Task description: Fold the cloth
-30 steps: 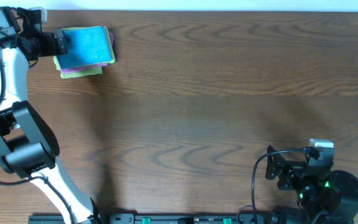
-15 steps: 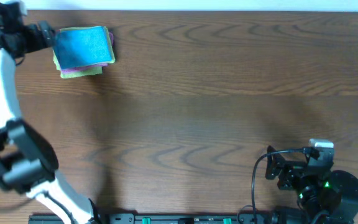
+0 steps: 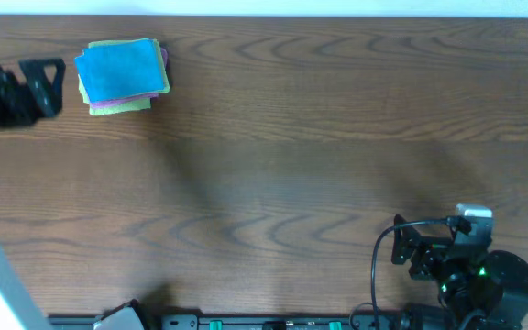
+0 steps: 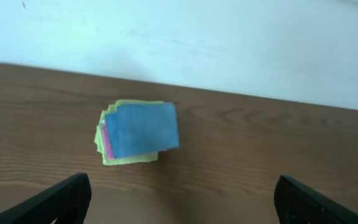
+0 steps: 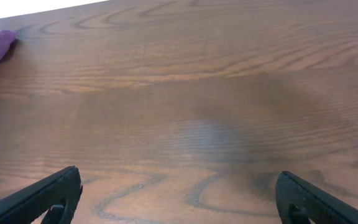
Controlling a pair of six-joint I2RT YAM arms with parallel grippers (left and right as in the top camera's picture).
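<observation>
The cloth [image 3: 122,69], sky-blue and plain, lies flat as a compact rectangle on top of a small stack near the far left corner of the table [image 3: 291,137]. Its edges sit slightly askew to the layers below. Directly beneath it, a purple cloth [image 3: 117,101] shows only as a thin strip along the near edge. A lime-green cloth [image 3: 82,90] at the bottom protrudes on the left and near sides.

In the left wrist view, the cloth [image 4: 143,130] appears at mid-frame, with the purple cloth [image 4: 106,140] and the lime-green cloth [image 4: 129,160] fringing it. A pale wall [image 4: 197,37] stands behind the table's far edge.

The left gripper [image 3: 55,87] is just to the left of the stack, apart from it, with its jaws spread wide and empty. From its own camera, the left gripper [image 4: 182,199] frames the stack, its two finger tips in the lower corners.

The right gripper [image 3: 400,243] is well apart from the stack, at the near right of the table. Its jaws are likewise fully parted and hold nothing. The right wrist view shows the right gripper [image 5: 179,193] over bare wood grain, with the stack's edge at the far left of the frame.
</observation>
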